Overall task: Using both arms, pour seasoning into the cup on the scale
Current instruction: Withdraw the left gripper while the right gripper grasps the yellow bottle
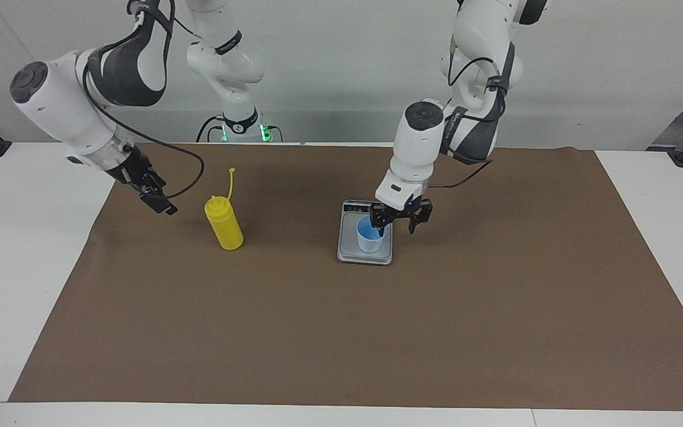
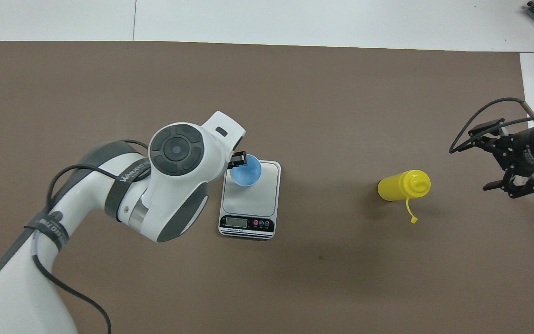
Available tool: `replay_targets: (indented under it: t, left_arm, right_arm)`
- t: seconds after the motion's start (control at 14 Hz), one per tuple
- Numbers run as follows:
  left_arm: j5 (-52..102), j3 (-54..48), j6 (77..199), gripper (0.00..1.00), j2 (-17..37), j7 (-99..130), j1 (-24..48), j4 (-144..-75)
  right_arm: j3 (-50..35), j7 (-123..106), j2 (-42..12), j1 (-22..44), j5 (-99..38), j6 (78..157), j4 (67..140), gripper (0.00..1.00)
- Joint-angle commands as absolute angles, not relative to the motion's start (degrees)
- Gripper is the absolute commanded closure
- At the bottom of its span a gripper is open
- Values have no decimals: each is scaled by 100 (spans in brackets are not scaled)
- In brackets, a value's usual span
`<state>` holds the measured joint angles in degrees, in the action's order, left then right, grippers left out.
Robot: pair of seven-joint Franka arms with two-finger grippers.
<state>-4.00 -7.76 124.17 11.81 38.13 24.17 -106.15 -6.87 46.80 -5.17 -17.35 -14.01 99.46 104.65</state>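
The light blue cup (image 1: 369, 238) (image 2: 245, 170) stands upright on the grey plate of the scale (image 1: 365, 256) (image 2: 253, 204), at the end away from the display. My left gripper (image 1: 398, 228) hangs open just beside the cup, toward the left arm's end. One fingertip (image 2: 238, 160) sits at the cup's rim, and I cannot tell whether it touches. In the overhead view the wrist hides the rest of this gripper. The yellow seasoning bottle (image 1: 224, 224) (image 2: 403, 185) stands alone, its cap strap loose. My right gripper (image 1: 159, 200) (image 2: 488, 160) is open, high beside the bottle and apart from it.
A brown mat (image 1: 341, 332) covers the white table (image 1: 21, 249). The right arm's black cable (image 1: 190, 172) loops between its gripper and the bottle. Dark stands sit at both ends of the table near the robots.
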Motion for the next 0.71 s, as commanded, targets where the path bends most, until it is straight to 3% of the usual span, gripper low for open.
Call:
replay_targets:
  t: [0.0, 0.29, 0.64]
  left_arm:
    - [-519, -800, 11797, 0, 704, 3140, 1961, -10644]
    - [-466, -800, 11269, 0, 396, 2077, 1373, -10608]
    - [-431, -773, 10574, 0, -149, 171, 670, -10582]
  right_arm:
    - [-729, 4729, -772, -1872, -1827, 10265, 10854, 0]
    - [-738, 4755, -1072, -2004, -2783, 11002, 11555, 0]
    - [-738, 5226, -994, -1890, -3618, 11074, 12084, 0]
